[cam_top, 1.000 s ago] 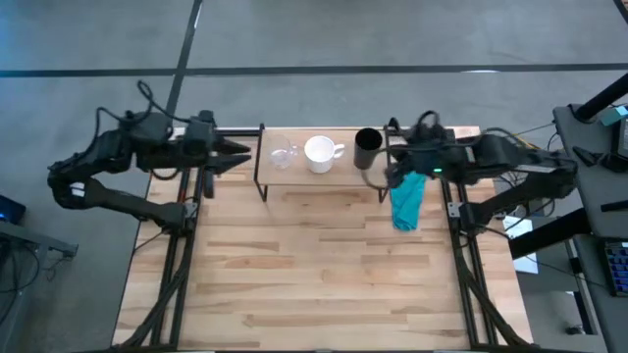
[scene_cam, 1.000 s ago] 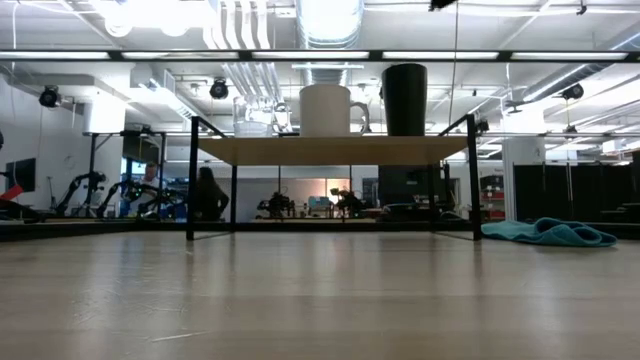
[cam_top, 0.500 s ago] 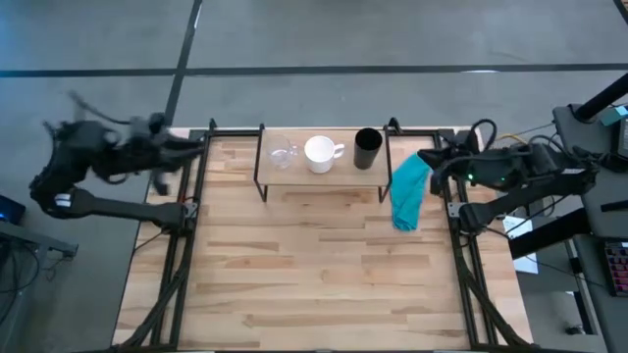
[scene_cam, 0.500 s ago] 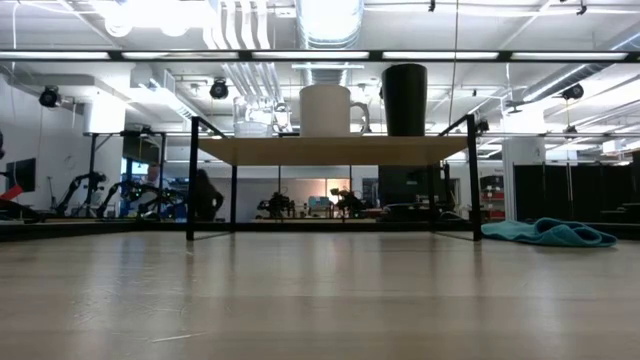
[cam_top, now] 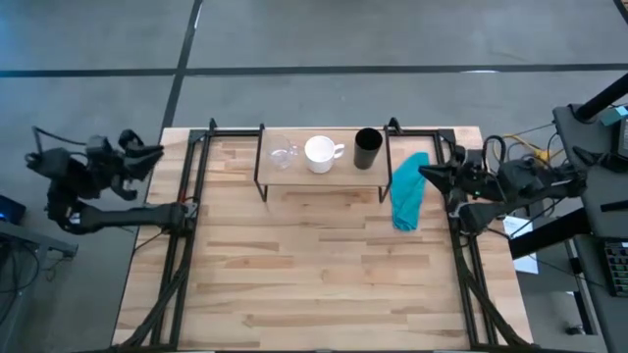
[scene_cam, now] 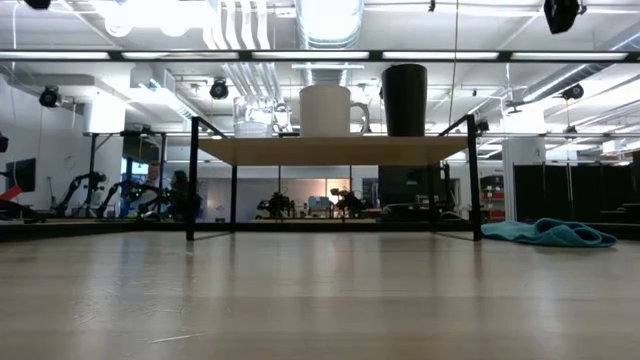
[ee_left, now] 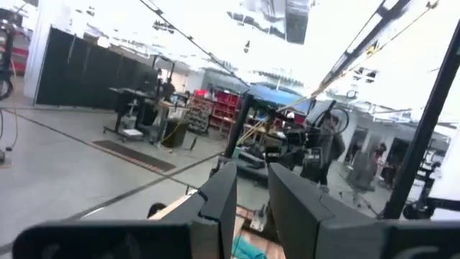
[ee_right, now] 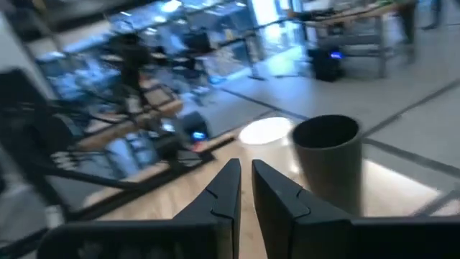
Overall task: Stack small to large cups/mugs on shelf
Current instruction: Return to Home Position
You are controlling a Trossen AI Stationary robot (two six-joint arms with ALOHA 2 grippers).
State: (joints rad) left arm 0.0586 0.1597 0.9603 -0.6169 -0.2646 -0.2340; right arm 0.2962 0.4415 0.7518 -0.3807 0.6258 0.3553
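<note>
On the shelf (cam_top: 302, 175) at the desk's (cam_top: 314, 265) far edge, three vessels are set in a row: the clear glass cup (cam_top: 283, 155), hardly made out against the board and half lost in the room's clutter in the low view, the white mug (cam_top: 319, 154) and the black cup (cam_top: 367, 149). The left hand (cam_top: 149, 157) is held off the desk's left edge, and the right hand (cam_top: 428, 173) just beside the teal cloth (cam_top: 409, 191). Both are seen narrowed to a slit, with nothing held.

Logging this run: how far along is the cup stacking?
Done: glass cup, white mug and black cup stand in size order on the shelf. In hand: nothing; left gripper off the table's left edge, right gripper by the teal cloth, both empty. Left: parking the arms.
</note>
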